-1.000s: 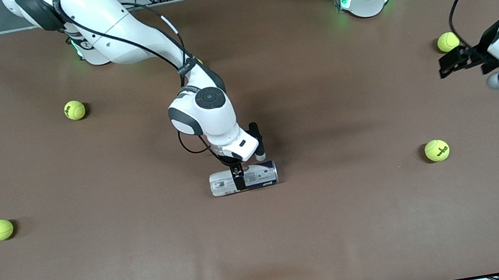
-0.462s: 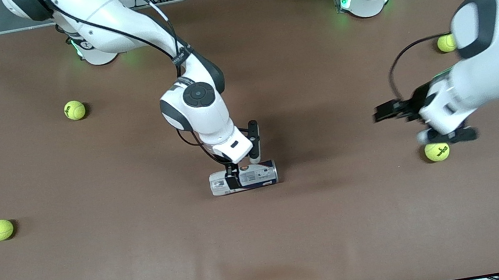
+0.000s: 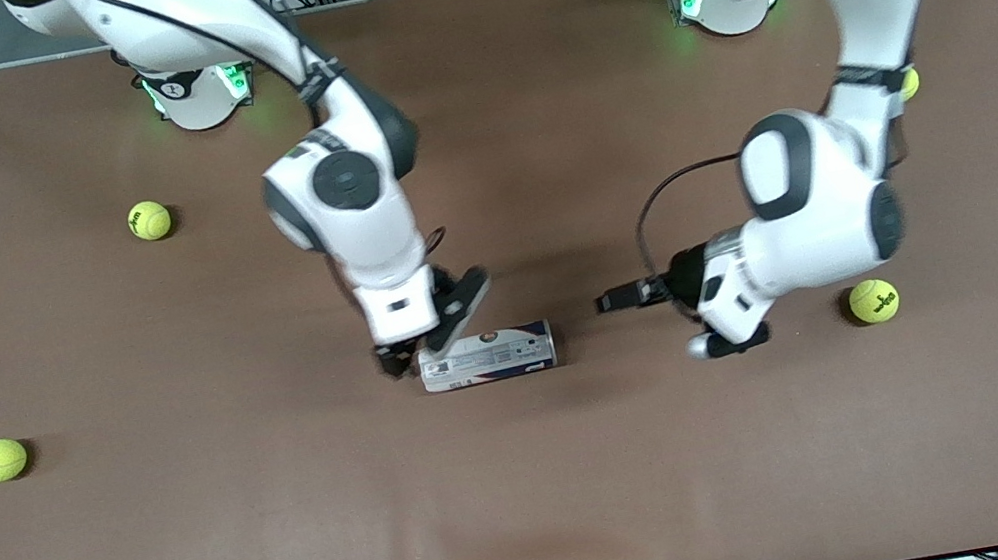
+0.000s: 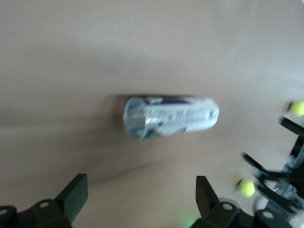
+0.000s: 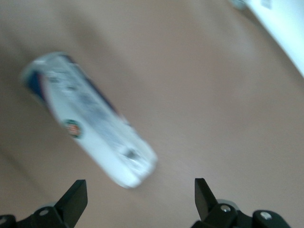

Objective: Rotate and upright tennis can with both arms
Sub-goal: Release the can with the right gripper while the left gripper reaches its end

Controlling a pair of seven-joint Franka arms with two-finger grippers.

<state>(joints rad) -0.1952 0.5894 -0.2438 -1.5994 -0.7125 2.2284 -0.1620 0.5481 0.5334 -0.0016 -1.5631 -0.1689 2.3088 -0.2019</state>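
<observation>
Only my left gripper is closing in on the tennis can [image 3: 486,356], which is lying flat on its side mid-bench, a bit nearer the front edge than the back. My right gripper [image 3: 414,350] is high above the can's end twd the right arm's side, fingers wide, holding nothing. My left gripper [image 3: 616,299] is pointing at the can's silvery end, not touching, fingers wide too.

Step, I think: lining up the left gripper as the right one backs off. Next: the left needs to reach the can & squeeze gently.

Vs 1 sec ago: right gripper was over the can's middle; left was way out by the bench's end.
</observation>
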